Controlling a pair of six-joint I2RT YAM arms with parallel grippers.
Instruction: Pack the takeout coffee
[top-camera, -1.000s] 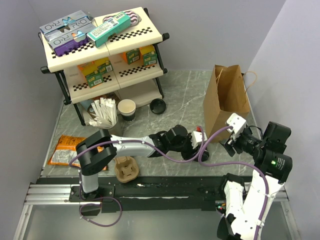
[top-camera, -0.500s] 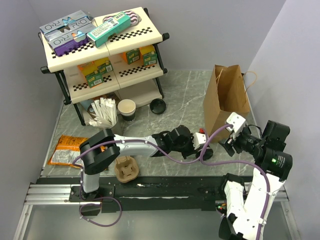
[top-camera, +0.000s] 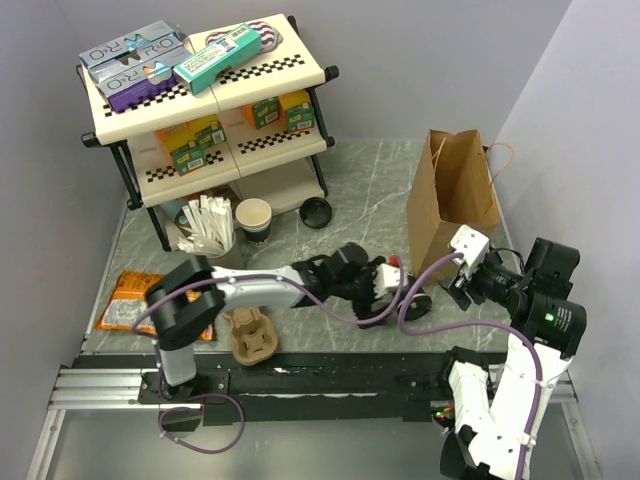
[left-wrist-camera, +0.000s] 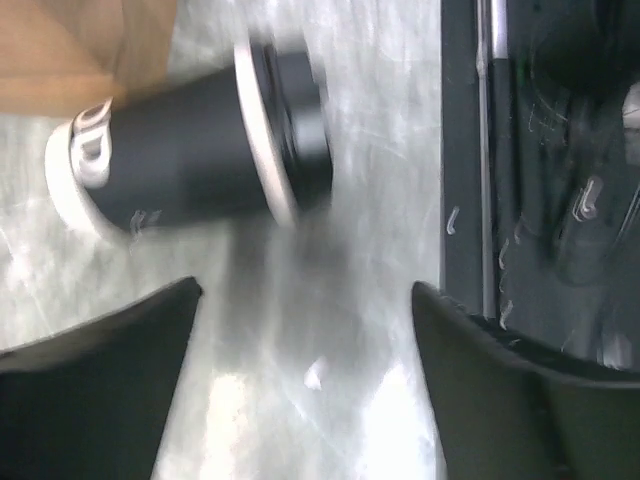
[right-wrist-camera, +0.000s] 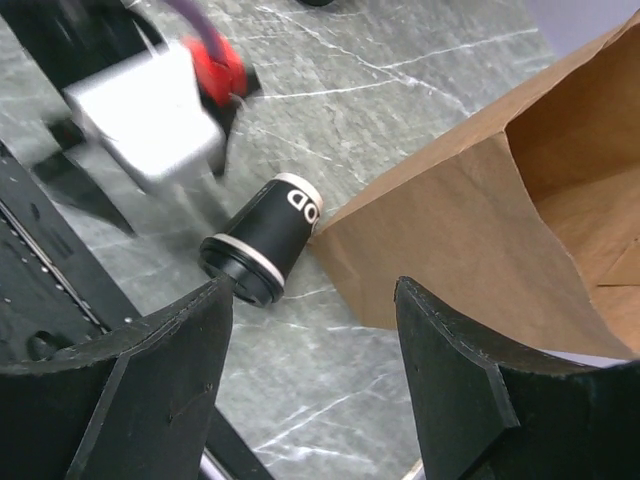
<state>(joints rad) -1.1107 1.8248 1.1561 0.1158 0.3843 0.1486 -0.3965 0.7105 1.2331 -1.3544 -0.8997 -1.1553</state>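
The lidded black coffee cup (right-wrist-camera: 262, 238) lies on its side on the counter (right-wrist-camera: 400, 80), its base end just beside the brown paper bag (right-wrist-camera: 450, 220). The left pincer (left-wrist-camera: 305, 290) gapes wide and empty near it. The right pincer (right-wrist-camera: 312, 290) hovers above, spread apart, holding nothing.

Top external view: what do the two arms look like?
Left arm and right arm: white links, black joints, a purple cable looping along each. Red part by the left gripper; green light on the right arm's black elbow. Gripper fingers black.
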